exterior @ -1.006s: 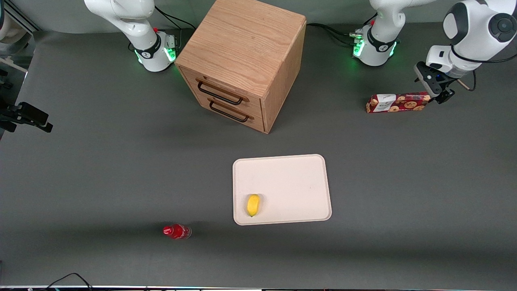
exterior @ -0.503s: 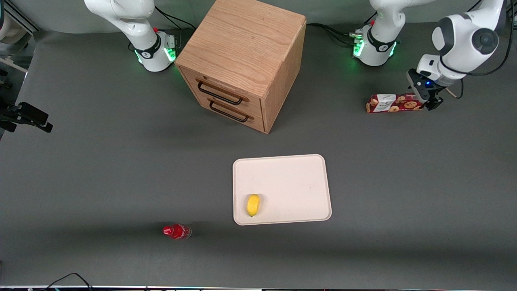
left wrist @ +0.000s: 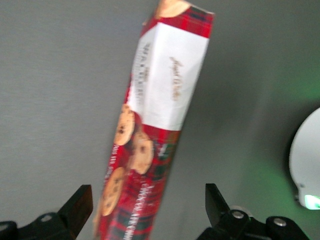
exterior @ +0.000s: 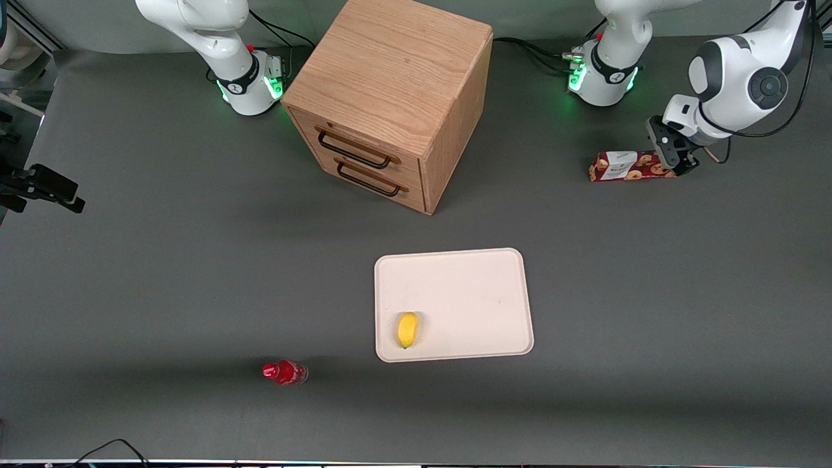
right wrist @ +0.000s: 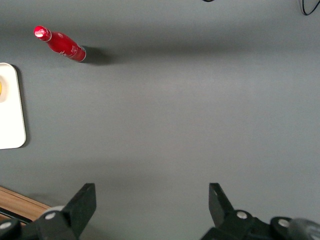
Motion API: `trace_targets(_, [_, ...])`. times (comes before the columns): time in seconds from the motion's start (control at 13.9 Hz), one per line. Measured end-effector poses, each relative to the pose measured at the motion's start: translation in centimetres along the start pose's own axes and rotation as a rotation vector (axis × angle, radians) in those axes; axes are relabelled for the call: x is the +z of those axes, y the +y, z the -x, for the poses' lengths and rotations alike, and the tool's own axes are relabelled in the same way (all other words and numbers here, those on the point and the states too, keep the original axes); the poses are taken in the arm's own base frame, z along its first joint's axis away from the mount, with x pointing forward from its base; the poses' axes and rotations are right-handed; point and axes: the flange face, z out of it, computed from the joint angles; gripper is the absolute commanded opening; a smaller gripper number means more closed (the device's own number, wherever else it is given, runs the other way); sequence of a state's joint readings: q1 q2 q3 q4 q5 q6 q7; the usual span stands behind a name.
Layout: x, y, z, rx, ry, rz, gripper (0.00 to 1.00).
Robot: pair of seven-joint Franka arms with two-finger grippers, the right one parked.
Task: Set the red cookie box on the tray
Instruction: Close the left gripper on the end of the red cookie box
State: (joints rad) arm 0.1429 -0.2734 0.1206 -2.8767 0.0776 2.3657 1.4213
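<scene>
Red cookie box (exterior: 629, 166): lies flat on the grey table (exterior: 195, 273), toward the working arm's end, long side across the front view; white label patch at the end pointing toward the wooden cabinet (exterior: 390, 97).
Gripper (exterior: 675, 156): low over the box's plain end, the one away from the label; fingers (left wrist: 76, 206) spread wide, one to each long side of the box, neither touching it in the wrist view; nothing held.
Tray (exterior: 468, 266): cream-white, nearer the front camera than the box and well apart from it.
Yellow fruit (exterior: 407, 329): on the tray, by its near corner toward the parked arm's end.
Red bottle (exterior: 285, 372): on its side on the table, near the tray, toward the parked arm's end.
</scene>
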Motion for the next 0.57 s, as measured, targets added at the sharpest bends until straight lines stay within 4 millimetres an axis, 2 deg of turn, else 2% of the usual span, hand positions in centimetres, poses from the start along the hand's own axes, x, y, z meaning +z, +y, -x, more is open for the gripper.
trace_targets(0.43, [0.41, 0.44, -0.35, -0.009, 0.015, 0.04, 1.0])
trace_targets(0.57, [1.09, 0.18, -0.75, -0.004, 0.018, 0.025, 1.0])
